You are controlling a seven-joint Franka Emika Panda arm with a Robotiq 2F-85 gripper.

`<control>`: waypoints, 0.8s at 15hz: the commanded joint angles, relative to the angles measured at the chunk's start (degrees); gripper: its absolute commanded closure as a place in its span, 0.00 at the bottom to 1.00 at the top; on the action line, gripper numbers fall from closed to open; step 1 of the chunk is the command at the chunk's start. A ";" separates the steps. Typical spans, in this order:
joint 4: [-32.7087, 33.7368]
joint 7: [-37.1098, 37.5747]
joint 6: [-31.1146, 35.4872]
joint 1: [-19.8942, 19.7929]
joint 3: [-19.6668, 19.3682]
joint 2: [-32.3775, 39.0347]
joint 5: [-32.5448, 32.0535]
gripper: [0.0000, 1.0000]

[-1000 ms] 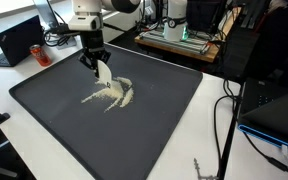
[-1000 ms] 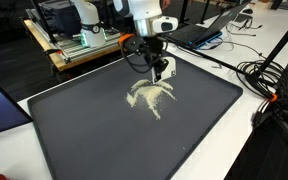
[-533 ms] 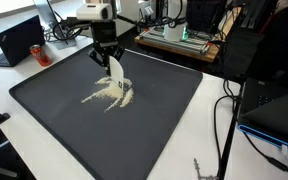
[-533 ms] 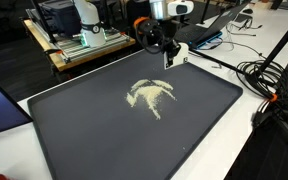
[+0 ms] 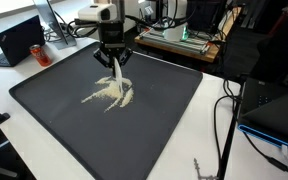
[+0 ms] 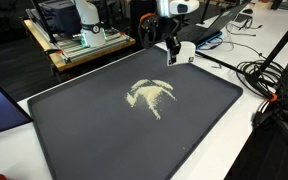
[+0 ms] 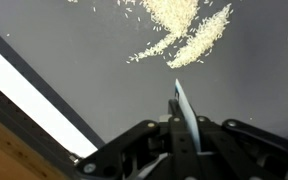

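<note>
My arm points down over the mat [image 5: 44, 100]; my gripper [image 5: 115, 58] clamps a white scraper [image 5: 118, 72] near scattered rice [image 5: 109, 93].

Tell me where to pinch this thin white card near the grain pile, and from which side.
Pinch the white card near one side edge, one jaw on each flat face, coming from above, as the gripper does now. It is a thin flat strip hanging over the mat, so this likely leaves its lower edge free by the grains.
</note>
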 commanded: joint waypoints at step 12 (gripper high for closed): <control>-14.56 35.59 13.54 2.20 0.84 -9.25 4.00 0.99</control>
